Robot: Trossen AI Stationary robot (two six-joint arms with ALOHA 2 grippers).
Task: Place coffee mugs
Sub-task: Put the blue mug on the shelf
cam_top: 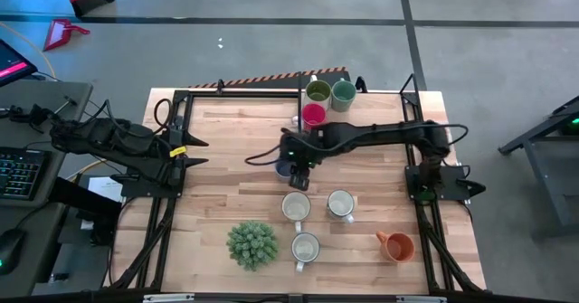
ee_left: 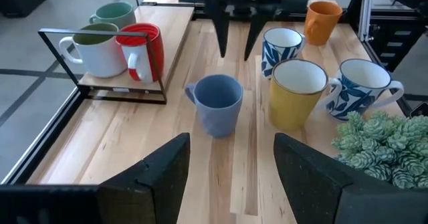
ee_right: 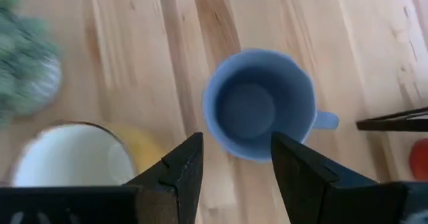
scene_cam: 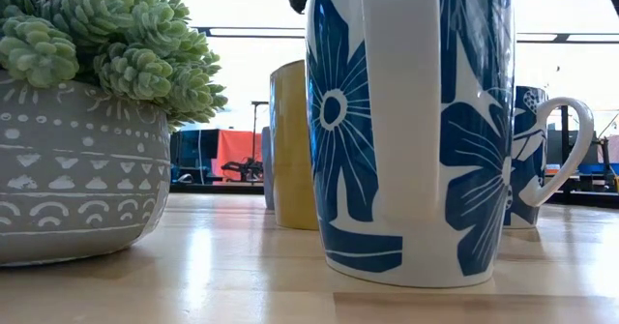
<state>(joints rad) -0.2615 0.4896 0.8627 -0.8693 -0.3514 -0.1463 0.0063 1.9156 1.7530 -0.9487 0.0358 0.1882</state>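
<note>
Hovering directly above the blue-grey mug, right hand with fingers partly open and holding nothing. Judging the step in hand as the pick-up of this mug. Doing it well probably means lowering straight down so one finger slips inside the rim and the other stays outside the wall, or straddling the whole cup if the span allows; keeping clear of the handle, which is sticking out to one side; closing only once the fingertips are below the rim; lifting vertically to avoid nudging the yellow mug standing just beside it.

Sitting upright on the desk, the blue-grey mug is lying right under the right hand, slightly ahead of the fingertips in the wrist view, not yet touched. Beyond that hand, toward the far edge of the desk, three mugs are waiting inside a black frame: olive green, teal green and red. On the near side of the hand are standing the yellow mug, two blue-flowered white mugs, an orange mug and a spiky potted plant.

Waiting at the desk's left edge, well apart from every mug, left hand also partly open and empty.
</note>
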